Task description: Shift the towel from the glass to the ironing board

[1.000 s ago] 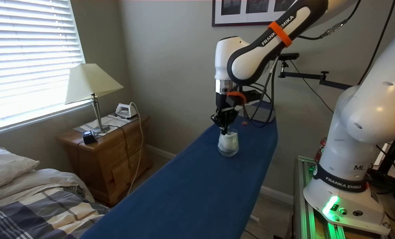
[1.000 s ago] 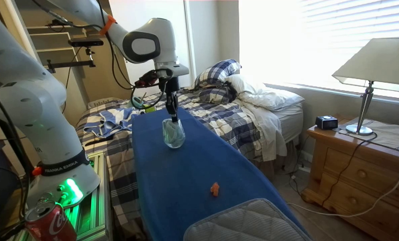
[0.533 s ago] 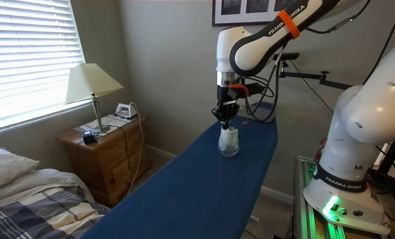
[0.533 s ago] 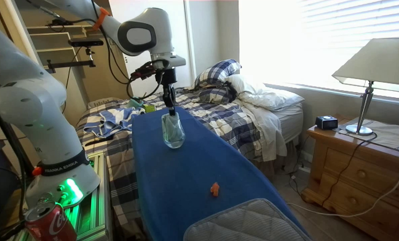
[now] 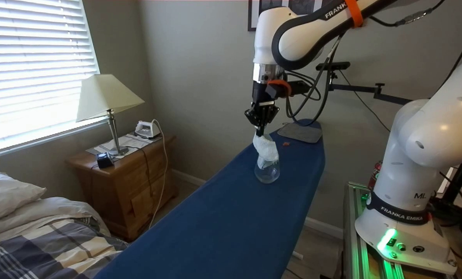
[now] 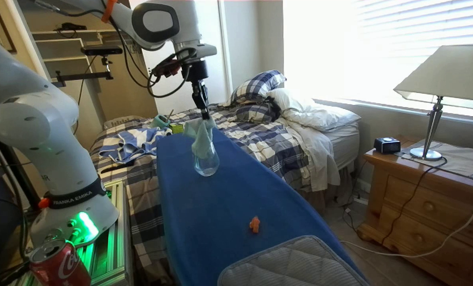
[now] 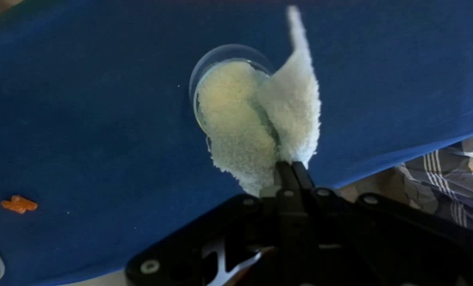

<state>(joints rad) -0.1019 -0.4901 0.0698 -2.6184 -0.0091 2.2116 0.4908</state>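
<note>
Wrist view: the claw [image 7: 291, 163] is pinching a fold of the white towel [image 7: 236, 115], pressed tight together on it, while the cloth's bulk spreads over the glass [image 5: 268, 176]. A second ago the towel sat packed down inside the glass; now, in both exterior views, most of it hangs above the rim from the raised claw, and only its lower end remains within. The glass has stayed upright in its place on the ironing-board surface [image 5: 215, 232]. I judge the pulling-out nearly finished, with the carry and the laying down beside the glass yet to come; a trailing end could catch the rim and tip the glass.

The towel looks soft and looped like terry, ragged-edged, with one thin pointed corner standing out beside the glass. It should drape limply once let go. The glass is clear, smooth and round-bellied. Under it stretches matt blue cloth; well apart from the glass lies a lumpy orange object [image 6: 254, 225] and, farther from the glass, a grey quilted pad [image 6: 294, 262] with rounded corners.
</note>
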